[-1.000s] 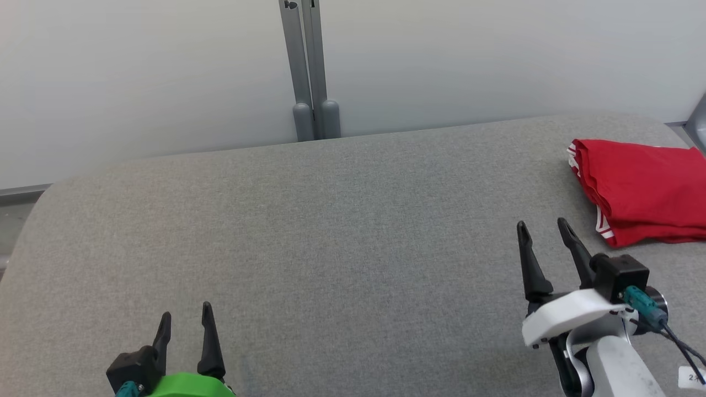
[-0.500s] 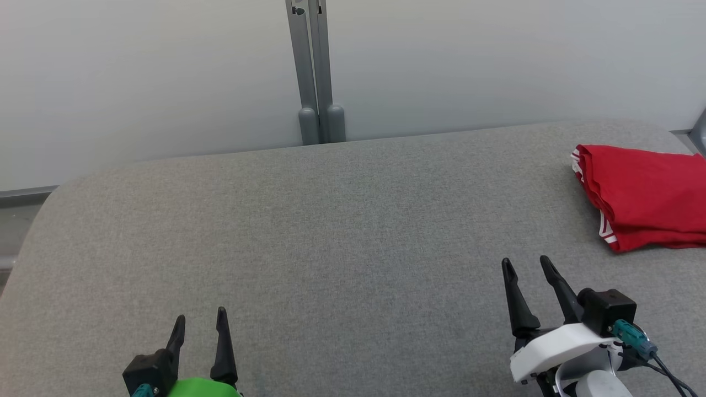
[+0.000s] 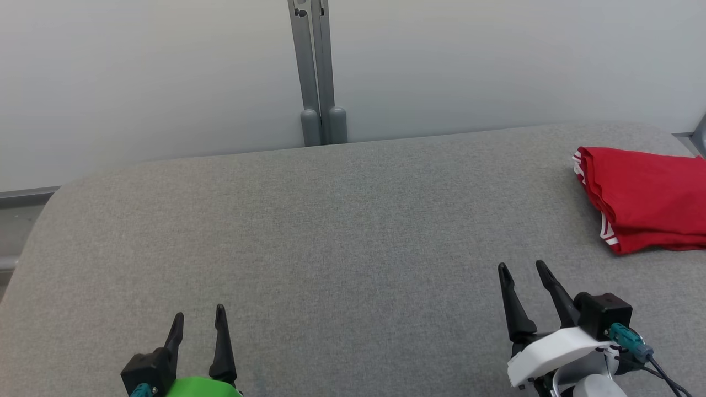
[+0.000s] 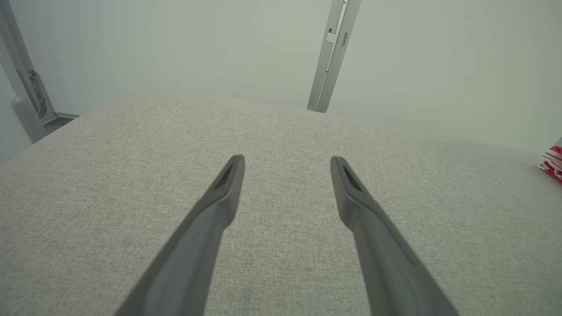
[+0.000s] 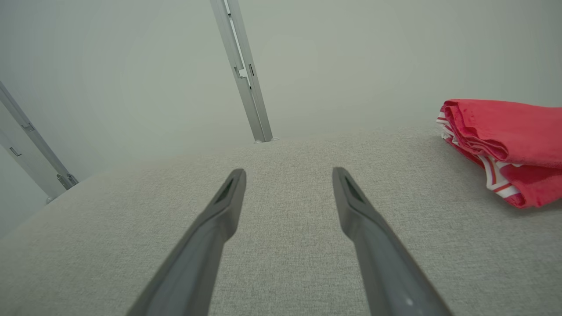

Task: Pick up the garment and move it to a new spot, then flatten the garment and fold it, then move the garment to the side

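Observation:
The red garment (image 3: 645,196), folded with white stripes at its hem, lies at the far right of the grey padded table (image 3: 331,231). The right wrist view has the garment (image 5: 505,147) at its right side, and a sliver of the garment (image 4: 554,163) touches the left wrist view's right edge. My right gripper (image 3: 521,267) hovers open at the lower right, down and to the left of the garment, holding nothing. At the lower left, my left gripper (image 3: 198,314) is open and empty, far from the garment.
A grey metal post (image 3: 315,71) stands against the pale wall behind the table's far edge. The table's rounded left corner (image 3: 52,193) drops to the floor. Another metal bracket (image 4: 26,87) stands off the table's left side.
The right gripper has drawn back toward me, away from the garment, still open. The camera view shifted slightly; the garment lies as before. The left gripper holds about the same place.

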Robot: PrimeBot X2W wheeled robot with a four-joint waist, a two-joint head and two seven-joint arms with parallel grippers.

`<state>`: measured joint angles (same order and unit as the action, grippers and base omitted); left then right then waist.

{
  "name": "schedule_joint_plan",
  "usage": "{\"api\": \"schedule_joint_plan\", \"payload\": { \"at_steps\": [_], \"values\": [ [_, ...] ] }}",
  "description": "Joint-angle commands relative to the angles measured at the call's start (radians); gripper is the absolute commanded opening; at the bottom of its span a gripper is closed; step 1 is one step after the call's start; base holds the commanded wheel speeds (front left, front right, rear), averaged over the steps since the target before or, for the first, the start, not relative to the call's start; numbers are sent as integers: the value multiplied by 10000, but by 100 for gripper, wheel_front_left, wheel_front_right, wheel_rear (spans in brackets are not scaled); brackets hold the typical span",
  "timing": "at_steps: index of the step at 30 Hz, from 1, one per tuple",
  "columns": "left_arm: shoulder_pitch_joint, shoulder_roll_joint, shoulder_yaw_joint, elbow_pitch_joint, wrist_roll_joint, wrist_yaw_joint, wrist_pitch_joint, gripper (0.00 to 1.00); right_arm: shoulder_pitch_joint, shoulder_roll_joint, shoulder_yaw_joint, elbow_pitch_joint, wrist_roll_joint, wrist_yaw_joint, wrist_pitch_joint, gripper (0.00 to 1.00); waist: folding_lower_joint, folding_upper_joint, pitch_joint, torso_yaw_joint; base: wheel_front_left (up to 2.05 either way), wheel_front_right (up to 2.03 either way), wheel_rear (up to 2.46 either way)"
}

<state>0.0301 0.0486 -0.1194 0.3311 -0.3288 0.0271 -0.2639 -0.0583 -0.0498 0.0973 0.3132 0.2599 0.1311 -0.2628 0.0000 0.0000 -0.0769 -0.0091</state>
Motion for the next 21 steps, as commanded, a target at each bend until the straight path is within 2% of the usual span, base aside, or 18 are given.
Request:
{"api": "schedule_joint_plan", "payload": {
  "at_steps": [1,6,7,11,21],
  "values": [
    [136,42,13,-39,18,-15,1,100,171,-19,15,13,37,-7,-24,100,0,0,-13,2,0,0,0],
    [164,42,-60,-104,-147,-148,1,100,218,-19,43,91,36,-7,-24,100,0,0,-64,10,0,0,0],
    [61,0,-73,-73,-46,-110,-2,0,101,0,40,57,10,0,0,0,0,0,-64,10,0,0,0],
    [181,-21,-92,223,-49,-105,6,0,321,33,48,343,22,0,18,0,0,0,-69,11,0,0,0],
    [-45,-15,243,132,-1707,-298,515,0,219,28,-237,226,1777,0,509,0,0,0,-4,17,0,0,0]
  ]
}}
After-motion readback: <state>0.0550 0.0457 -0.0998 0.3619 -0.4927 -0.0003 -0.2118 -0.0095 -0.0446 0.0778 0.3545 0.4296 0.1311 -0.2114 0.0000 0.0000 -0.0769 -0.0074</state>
